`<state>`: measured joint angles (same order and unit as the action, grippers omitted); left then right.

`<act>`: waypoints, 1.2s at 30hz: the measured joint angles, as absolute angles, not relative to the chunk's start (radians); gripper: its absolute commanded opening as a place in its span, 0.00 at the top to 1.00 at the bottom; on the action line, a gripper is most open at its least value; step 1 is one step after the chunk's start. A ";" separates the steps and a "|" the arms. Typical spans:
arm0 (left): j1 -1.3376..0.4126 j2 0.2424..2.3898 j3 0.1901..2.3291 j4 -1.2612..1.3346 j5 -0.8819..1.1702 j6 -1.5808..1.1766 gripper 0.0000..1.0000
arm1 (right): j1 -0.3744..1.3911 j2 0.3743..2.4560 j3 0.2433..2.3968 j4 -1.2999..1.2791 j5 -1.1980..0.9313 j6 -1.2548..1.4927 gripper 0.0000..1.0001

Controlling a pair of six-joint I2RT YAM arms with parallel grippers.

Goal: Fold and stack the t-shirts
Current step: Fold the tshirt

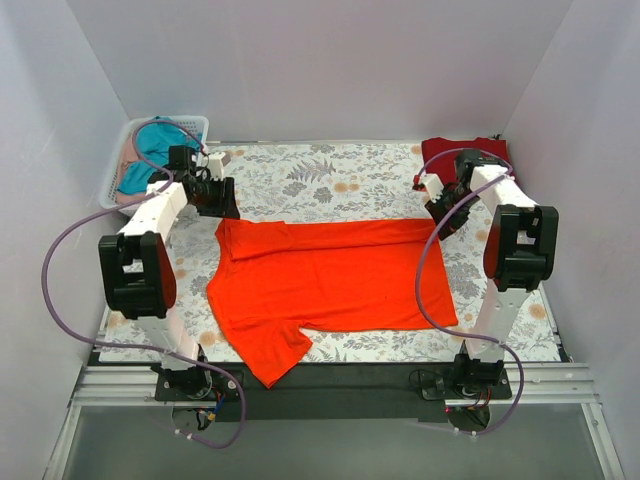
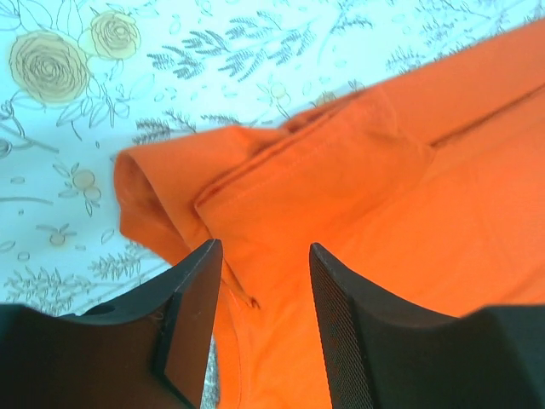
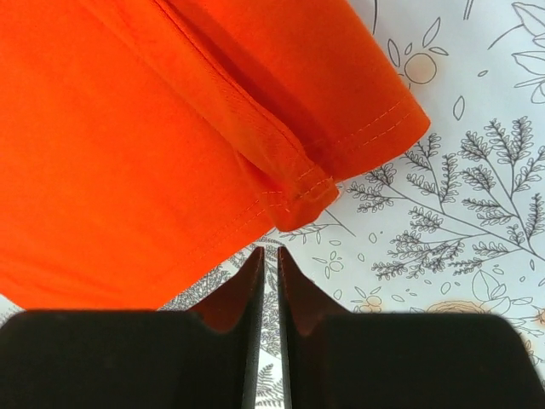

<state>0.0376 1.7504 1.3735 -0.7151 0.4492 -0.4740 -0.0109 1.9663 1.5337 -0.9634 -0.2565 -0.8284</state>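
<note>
White-walled enclosure, floral desk (image 1: 340,180). The orange-red t-shirt (image 1: 330,280) lies spread at centre, the crimson t-shirt (image 1: 450,152) at the far right corner. Left end effector (image 2: 266,256) is released over the orange-red t-shirt's folded edge. Right end effector (image 3: 267,256) is clenched, its tips just beside the hem corner.

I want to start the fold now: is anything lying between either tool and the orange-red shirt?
Nothing visible does. The left tool is open right over a folded corner of the orange-red shirt. The right tool is shut just off the hem corner, with only bare flowered table cover between.
</note>
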 measured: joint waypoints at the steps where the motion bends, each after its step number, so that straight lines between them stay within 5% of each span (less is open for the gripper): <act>1: 0.038 1.769 1.390 -0.714 0.449 -0.481 0.55 | -0.011 1.980 1.552 -0.985 -0.255 -0.834 0.83; 14: 0.038 1.976 1.454 -0.721 0.421 -0.515 0.56 | -0.011 2.012 1.613 -1.083 -0.271 -0.839 0.63; 28: 0.038 1.976 1.452 -0.703 0.388 -0.508 0.59 | -0.011 2.017 1.721 -1.119 -0.322 -0.817 0.61; 36: 0.038 1.970 1.435 -0.703 0.411 -0.487 0.90 | -0.010 2.025 1.760 -1.131 -0.352 -0.802 0.60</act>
<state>0.0376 1.9697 1.4349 -0.7029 0.4110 -0.4870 -0.0101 2.0247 1.7599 -1.1313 -0.3515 -0.8017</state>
